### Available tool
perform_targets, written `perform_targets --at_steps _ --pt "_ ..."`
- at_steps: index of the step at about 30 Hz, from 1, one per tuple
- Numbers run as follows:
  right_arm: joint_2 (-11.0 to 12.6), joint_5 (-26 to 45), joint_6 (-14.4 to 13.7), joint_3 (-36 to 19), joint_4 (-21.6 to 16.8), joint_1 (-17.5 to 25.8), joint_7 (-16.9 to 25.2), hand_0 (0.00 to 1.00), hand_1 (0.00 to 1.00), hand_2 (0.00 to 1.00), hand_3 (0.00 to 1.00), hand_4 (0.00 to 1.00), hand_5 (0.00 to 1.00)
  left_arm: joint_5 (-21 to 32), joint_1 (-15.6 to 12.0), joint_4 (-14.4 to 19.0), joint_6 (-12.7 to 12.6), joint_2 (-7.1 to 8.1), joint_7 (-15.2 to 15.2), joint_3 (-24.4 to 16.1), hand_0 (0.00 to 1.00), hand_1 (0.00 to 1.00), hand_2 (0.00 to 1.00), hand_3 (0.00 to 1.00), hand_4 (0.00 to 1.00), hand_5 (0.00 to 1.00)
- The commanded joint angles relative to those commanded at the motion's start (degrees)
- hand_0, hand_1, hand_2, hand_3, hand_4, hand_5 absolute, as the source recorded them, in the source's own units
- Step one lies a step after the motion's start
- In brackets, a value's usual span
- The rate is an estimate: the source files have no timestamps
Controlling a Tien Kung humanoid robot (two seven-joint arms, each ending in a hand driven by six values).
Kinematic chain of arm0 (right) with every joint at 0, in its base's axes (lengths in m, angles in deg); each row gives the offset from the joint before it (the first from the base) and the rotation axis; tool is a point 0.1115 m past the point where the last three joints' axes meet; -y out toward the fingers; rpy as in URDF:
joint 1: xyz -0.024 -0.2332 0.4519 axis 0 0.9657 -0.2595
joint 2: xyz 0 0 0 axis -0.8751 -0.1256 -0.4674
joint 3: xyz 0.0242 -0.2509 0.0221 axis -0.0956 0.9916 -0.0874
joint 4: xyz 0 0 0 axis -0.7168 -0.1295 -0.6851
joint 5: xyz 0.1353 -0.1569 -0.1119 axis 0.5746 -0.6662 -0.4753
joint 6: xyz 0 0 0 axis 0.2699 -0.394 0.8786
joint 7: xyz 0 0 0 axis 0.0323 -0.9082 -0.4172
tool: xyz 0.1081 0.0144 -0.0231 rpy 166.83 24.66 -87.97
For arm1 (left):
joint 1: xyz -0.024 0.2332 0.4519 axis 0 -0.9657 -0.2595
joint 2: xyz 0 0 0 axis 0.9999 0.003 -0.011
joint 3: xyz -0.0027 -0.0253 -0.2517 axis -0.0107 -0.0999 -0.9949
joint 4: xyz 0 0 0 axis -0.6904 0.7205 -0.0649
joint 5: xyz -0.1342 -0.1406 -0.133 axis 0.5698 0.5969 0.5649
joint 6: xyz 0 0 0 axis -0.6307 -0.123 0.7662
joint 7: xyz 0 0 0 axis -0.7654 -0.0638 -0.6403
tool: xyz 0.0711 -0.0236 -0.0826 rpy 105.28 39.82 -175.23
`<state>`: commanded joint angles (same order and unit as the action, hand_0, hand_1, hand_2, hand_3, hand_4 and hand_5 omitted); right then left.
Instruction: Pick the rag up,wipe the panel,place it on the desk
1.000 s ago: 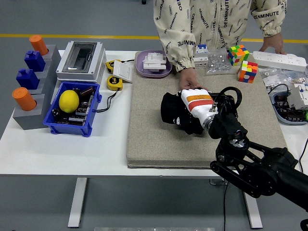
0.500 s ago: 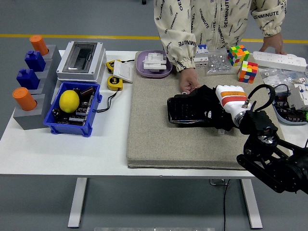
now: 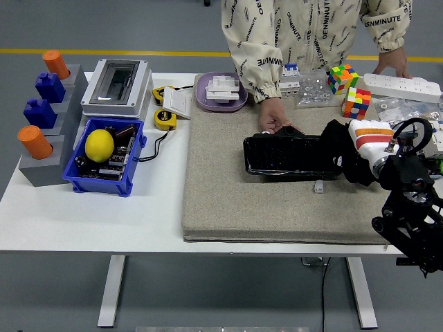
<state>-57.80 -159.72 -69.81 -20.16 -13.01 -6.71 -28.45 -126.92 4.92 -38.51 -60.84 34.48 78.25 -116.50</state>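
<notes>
A long black panel (image 3: 287, 156) lies on the beige mat (image 3: 228, 207), across its middle. My right hand (image 3: 354, 149), white with an orange stripe, is at the panel's right end, its fingers shut on a black rag (image 3: 339, 153) that it presses against the panel there. A person's hand (image 3: 274, 119) rests on the panel's far edge near its left end. Most of the panel's top shows bare to the left of the rag. My left arm is not visible.
A small white piece (image 3: 318, 185) lies on the mat just in front of the panel. Two colour cubes (image 3: 355, 102) and a power strip (image 3: 401, 86) sit at the back right, a purple plate (image 3: 201, 97) on the mat's back left corner. A blue bin (image 3: 135, 155) with a lemon stands at the left.
My right hand has slid the rag rightward along the panel, from its left end to its right end, uncovering the panel's surface. The person's hand has stayed on the far edge.
</notes>
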Motion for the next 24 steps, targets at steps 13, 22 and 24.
perform_targets --at_steps 13,22,24 --pt "1.0 -0.4 0.1 -0.5 -0.3 -0.1 -0.2 0.398 0.445 0.509 0.522 0.914 0.254 -0.1 0.1 0.1 0.0 0.01 0.0 -0.1 0.651 0.663 0.695 0.581 0.679 0.445" --pt "-2.2 -0.3 0.3 0.7 -0.4 -1.6 -0.3 0.397 0.445 0.509 0.522 0.914 0.256 0.0 0.0 0.0 0.0 0.01 0.0 -0.1 0.652 0.661 0.695 0.58 0.679 0.446" --pt "-3.2 -0.3 0.3 0.8 -0.4 -1.9 -0.3 0.399 0.446 0.51 0.522 0.913 0.258 0.0 0.0 0.0 0.0 -0.01 0.0 0.0 0.652 0.662 0.695 0.579 0.679 0.446"
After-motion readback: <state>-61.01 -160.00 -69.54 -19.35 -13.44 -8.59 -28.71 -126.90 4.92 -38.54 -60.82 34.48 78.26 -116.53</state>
